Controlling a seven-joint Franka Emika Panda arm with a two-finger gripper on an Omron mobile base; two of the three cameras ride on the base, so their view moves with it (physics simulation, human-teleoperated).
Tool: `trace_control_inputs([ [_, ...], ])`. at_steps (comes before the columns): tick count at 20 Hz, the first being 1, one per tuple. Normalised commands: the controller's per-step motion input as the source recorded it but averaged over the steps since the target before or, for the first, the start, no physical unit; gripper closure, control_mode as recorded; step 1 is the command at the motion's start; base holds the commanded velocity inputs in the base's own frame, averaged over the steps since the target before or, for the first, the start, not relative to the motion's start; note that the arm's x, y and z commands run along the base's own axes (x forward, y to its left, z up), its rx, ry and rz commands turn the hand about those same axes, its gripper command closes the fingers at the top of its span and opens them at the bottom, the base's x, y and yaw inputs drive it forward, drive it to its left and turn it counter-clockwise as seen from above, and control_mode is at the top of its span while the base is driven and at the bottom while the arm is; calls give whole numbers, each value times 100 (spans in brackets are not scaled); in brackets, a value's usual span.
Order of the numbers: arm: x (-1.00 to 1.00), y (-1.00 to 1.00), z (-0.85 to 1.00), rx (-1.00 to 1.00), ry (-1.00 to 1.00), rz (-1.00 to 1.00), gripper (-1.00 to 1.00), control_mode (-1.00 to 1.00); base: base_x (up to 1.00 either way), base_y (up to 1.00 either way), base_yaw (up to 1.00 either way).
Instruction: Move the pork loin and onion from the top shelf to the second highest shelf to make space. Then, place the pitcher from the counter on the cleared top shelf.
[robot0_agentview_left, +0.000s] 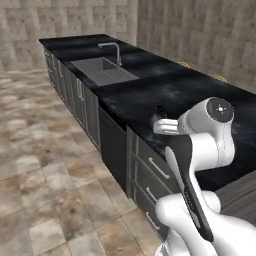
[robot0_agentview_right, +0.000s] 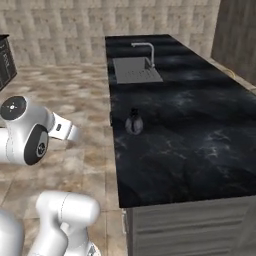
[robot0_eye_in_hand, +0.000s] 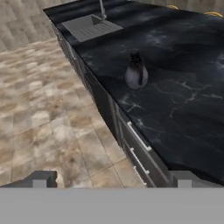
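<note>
- Floor (robot0_agentview_left: 45, 165): mottled stone tile, wide open stretch running along the front of the table, bare all the way to the back wall.
- Table (robot0_agentview_right: 200, 130): long black glossy marbled top, running away from the base toward the tiled back wall. Near front edge is straight; dark grey cabinet fronts (robot0_agentview_left: 145, 172) with silver bar handles drop below it. Broad free surface on all sides of the jug.
- Arm (robot0_agentview_left: 207, 135): white, dark joints, elbow raised beside the table's front edge; in the right base view it stands over the floor, off the table.
- Sink (robot0_agentview_right: 135, 70): grey rectangular basin sunk in the far part of the table, curved silver tap (robot0_agentview_right: 147, 52) at its rim. Contents of the basin cannot be made out.
- Pitcher (robot0_eye_in_hand: 136, 73): dark grey-black, glossy, bulbous body narrowing to a neck, upright. Stands on the table near its front edge, well short of the sink, nothing touching it. Handle detail is hard to read.
- Claw (robot0_eye_in_hand: 111, 177): two dark tips spread as wide as they go, holding nothing, hanging above the floor and cabinet fronts, well apart from the pitcher.
</note>
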Motion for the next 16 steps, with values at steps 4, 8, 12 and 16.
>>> trace_control_inputs([
  [4,0,0,0,0,0,0,-100,100,38,62,-32],
  [8,0,0,0,0,0,0,-100,100,35,67,-29],
  [12,0,0,0,0,0,0,-100,100,40,66,-26],
  [16,0,0,0,0,0,0,-100,100,48,67,-26],
])
